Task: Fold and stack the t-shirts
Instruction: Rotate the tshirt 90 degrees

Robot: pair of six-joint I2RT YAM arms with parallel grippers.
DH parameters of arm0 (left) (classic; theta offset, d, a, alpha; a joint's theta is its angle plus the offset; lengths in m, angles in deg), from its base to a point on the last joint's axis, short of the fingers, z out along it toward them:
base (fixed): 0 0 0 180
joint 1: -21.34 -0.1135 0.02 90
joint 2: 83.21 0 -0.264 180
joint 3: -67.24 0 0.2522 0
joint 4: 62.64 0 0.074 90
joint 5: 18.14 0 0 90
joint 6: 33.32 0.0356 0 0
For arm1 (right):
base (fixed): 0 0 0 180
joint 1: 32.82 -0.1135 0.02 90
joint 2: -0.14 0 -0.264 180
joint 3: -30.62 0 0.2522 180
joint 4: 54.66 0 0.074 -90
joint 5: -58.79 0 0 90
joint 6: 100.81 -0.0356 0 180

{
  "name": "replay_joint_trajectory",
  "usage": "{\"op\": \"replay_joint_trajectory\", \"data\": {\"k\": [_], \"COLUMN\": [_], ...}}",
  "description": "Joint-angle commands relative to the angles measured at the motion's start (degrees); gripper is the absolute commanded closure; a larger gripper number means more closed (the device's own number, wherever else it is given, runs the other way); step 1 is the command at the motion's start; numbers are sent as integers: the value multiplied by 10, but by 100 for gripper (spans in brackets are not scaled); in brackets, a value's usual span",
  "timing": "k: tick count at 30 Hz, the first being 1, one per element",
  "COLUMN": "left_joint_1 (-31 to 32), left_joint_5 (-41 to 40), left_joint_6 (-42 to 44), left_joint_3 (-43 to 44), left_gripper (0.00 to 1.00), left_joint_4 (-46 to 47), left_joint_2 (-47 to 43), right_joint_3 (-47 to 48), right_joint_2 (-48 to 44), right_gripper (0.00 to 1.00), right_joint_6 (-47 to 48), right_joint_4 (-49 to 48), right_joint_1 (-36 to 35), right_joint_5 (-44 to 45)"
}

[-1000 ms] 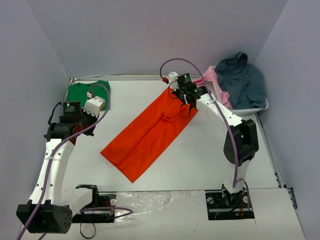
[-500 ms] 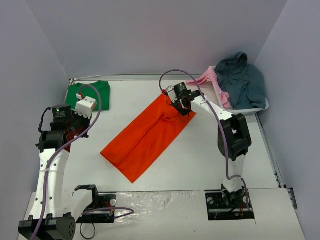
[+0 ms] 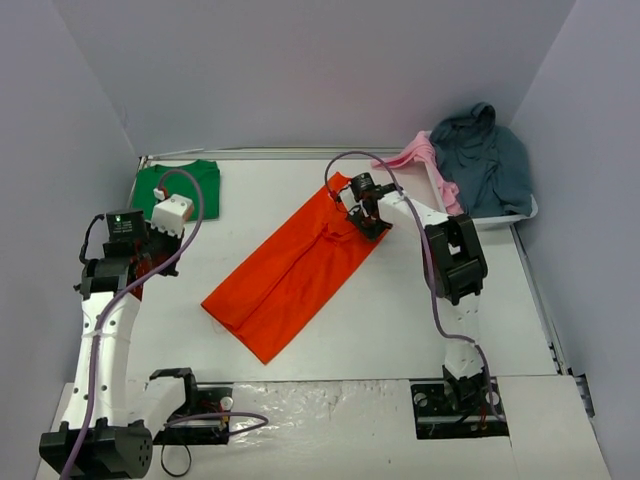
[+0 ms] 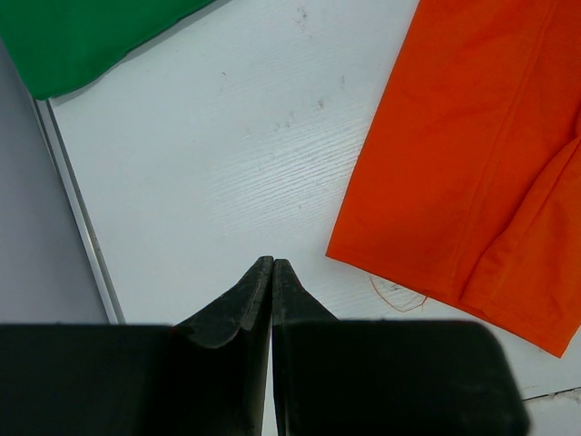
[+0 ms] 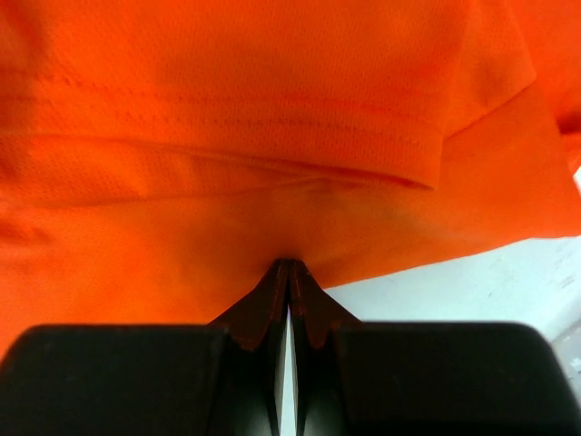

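The orange t-shirt lies on the table as a long strip folded lengthwise, running diagonally from near left to far right. My right gripper is at its far end, shut, with the cloth's edge lying beneath the fingertips. The green t-shirt lies folded in the far left corner. My left gripper hangs shut and empty over bare table between the two shirts. The left wrist view shows a green t-shirt corner, the orange t-shirt's near end and my left gripper's closed tips.
A white basket at the far right holds a pink garment and a grey-blue garment. Walls close in on the table at the left, back and right. A loose orange thread lies by the shirt's near end.
My right gripper has come down onto the shirt's far end, and its forearm has swung inward. My left arm has barely moved.
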Motion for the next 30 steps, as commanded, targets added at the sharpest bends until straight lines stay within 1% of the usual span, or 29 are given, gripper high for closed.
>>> {"op": "replay_joint_trajectory", "data": {"k": [1,3,7,8,9,10,11,12,13,14,15,17,18,21,22,23,25,30], "left_joint_1": [-7,-8,-9,-9,-10,-10,-9,-10,-10,-10,-10,-12,-13,-18,-19,-19,-19,-20], "left_joint_5": [2,-1,-10,-14,-17,-21,-24,-25,-27,-29,-31,-35,-41,-51,-52,-51,-49,-50], "left_joint_6": [-7,-7,-5,-3,-2,-1,-1,-1,-1,-1,-1,0,0,0,0,0,0,-1], "left_joint_3": [9,10,9,9,9,10,10,12,16,18,21,34,40,51,51,50,48,47], "left_gripper": [98,98,98,98,98,98,98,98,98,98,98,98,98,98,98,98,98,98], "left_joint_4": [1,3,7,8,9,11,15,16,17,17,18,16,14,10,11,11,12,7], "left_joint_2": [1,7,19,25,28,31,39,44,54,59,66,87,95,123,130,132,139,139], "right_joint_3": [43,59,124,158,177,197,242,267,293,351,383,447,504,600,603,599,592,621], "right_joint_2": [27,49,95,106,117,144,158,173,204,223,258,291,323,368,371,370,365,383], "right_gripper": [100,100,100,100,100,100,100,100,100,100,100,100,100,100,100,100,100,100], "right_joint_6": [-3,0,8,9,10,13,14,17,19,24,28,38,48,67,70,74,81,84], "right_joint_4": [28,32,48,52,61,66,77,84,90,103,111,121,122,111,98,61,35,22], "right_joint_1": [2,4,10,12,17,21,24,30,32,34,38,39,39,36,32,28,17,-8], "right_joint_5": [-11,-11,-11,-11,-30,-32,-33,-33,-38,-39,-39,-36,-33,-47,-47,-47,-56,-90]}}
